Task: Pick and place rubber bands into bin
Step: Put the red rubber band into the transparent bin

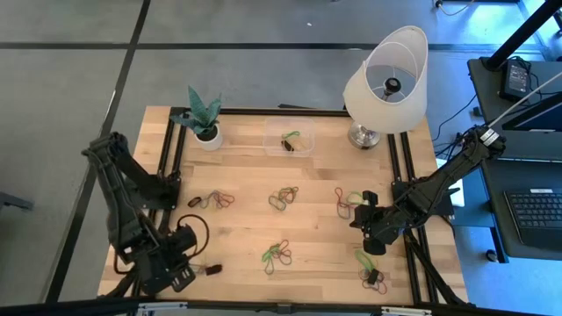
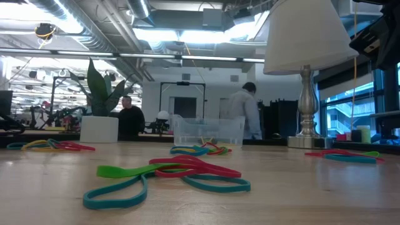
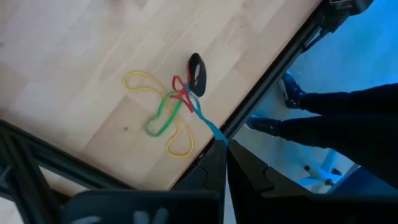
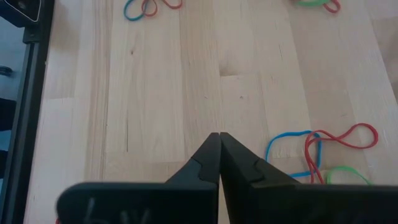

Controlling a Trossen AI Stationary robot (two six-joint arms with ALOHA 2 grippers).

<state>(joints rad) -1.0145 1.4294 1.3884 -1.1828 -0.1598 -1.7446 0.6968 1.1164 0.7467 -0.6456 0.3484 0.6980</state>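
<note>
Rubber bands lie in small clusters on the wooden table (image 1: pixel 283 198), (image 1: pixel 215 200), (image 1: pixel 277 254), (image 1: pixel 371 274), (image 1: pixel 347 200). The clear bin (image 1: pixel 290 139) stands at the far edge between the plant and the lamp, with a few bands inside. My left gripper (image 3: pixel 222 146) is shut at the near left corner beside a yellow, green, red and blue cluster (image 3: pixel 168 112). My right gripper (image 4: pixel 219 135) is shut and hovers over bare wood near the right edge, next to a blue, red and green cluster (image 4: pixel 320 152). My left gripper pinches the end of a blue rubber band (image 3: pixel 214 132) at its fingertips. The strand runs straight and taut from the fingertips back to the cluster. The rest of the cluster lies on the table by the black edge rail.
A white plant pot (image 1: pixel 208 136) and a lamp (image 1: pixel 385 83) stand at the far edge on either side of the bin. Black rails (image 1: pixel 171 167) frame the table. A small black ring (image 3: pixel 197 73) lies by the left cluster. People stand in the room behind (image 2: pixel 245 109).
</note>
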